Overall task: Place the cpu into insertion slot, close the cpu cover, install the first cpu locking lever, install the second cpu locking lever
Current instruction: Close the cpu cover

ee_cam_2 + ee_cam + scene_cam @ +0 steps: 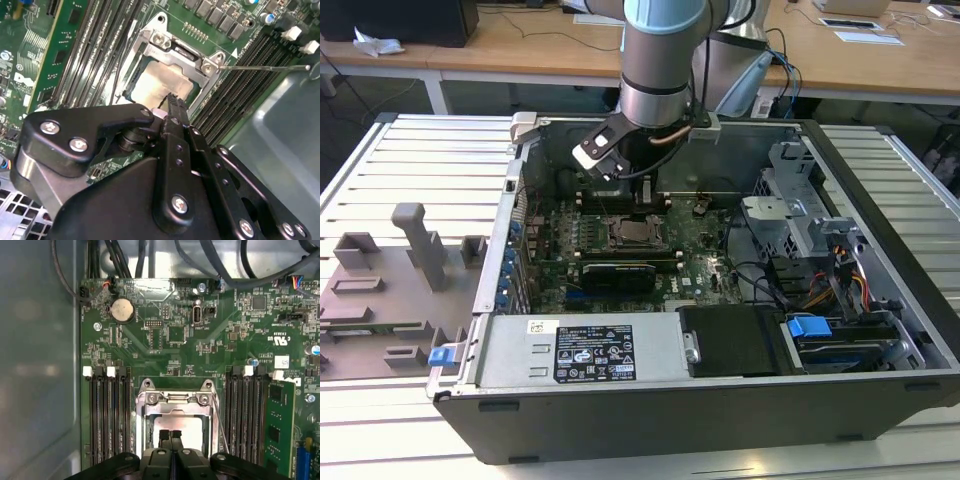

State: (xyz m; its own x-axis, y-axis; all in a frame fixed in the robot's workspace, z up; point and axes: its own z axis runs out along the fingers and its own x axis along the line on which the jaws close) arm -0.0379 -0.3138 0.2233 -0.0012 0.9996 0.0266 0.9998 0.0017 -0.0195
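Observation:
The cpu point(159, 82) lies flat in the insertion slot point(150, 427), its dull silver top showing through the window of the cpu cover point(186, 56). The cover point(172, 399) lies down over the chip. My gripper point(173, 98) hovers right over the chip, its two black fingertips pressed together with nothing between them. In the first wrist view the gripper point(171, 433) sits over the middle of the cover's window. A thin metal locking lever point(265, 66) juts out from one corner of the socket; the lever point(220, 425) runs alongside the cover. In the exterior view the gripper point(645, 196) hangs just above the socket point(638, 233).
The motherboard point(695, 240) lies inside an open computer case point(650, 410). Long black memory slots point(107, 415) flank the socket on both sides, one holding a green module point(280, 425). Cables point(820, 290) and drive bays crowd the exterior view's right. A grey fixture point(390, 290) sits outside the case.

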